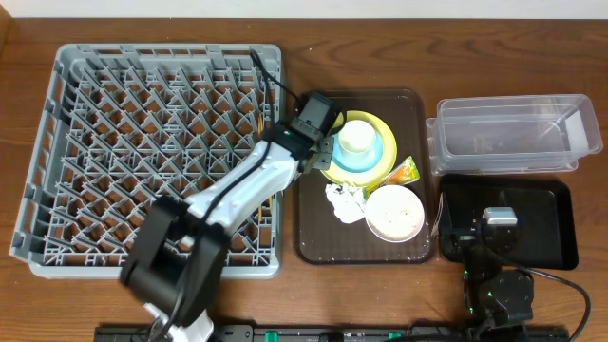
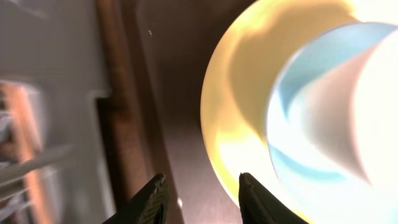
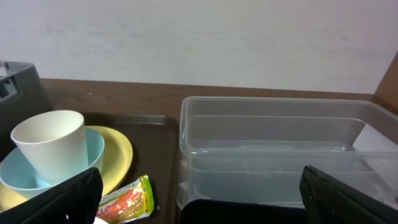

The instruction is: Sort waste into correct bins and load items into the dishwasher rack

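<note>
Now the left gripper (image 2: 202, 200) is open a little, holding nothing, at the nine o'clock edge of the yellow plate (image 2: 236, 112). A blue bowl (image 2: 292, 87) and a white cup (image 2: 339, 118) sit on that plate, which is on the brown tray (image 1: 313, 233). The right gripper (image 3: 200, 196) is wide open over the black tray (image 1: 556, 233), with the clear tub (image 3: 273, 143) at twelve o'clock.
</note>
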You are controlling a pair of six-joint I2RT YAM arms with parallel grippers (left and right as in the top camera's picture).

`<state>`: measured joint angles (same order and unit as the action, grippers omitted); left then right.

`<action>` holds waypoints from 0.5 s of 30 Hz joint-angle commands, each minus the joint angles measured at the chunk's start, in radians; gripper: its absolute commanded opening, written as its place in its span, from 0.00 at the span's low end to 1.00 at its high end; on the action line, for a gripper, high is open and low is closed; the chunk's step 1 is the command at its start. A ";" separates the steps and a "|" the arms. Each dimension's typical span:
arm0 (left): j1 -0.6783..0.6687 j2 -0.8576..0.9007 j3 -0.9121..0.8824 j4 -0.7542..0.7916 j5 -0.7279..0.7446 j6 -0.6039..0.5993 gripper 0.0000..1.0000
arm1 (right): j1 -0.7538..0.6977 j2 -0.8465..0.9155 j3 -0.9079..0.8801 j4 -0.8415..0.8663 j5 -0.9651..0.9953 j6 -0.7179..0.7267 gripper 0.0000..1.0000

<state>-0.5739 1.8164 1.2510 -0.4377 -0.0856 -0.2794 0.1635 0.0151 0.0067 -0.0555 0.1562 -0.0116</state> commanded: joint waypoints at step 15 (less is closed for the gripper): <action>-0.054 -0.294 -0.003 0.058 0.231 0.124 0.39 | -0.007 0.000 -0.002 -0.004 0.000 -0.004 0.99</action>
<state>-0.6010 1.5185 1.2514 -0.3851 0.1036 -0.2077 0.1635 0.0151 0.0067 -0.0559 0.1558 -0.0116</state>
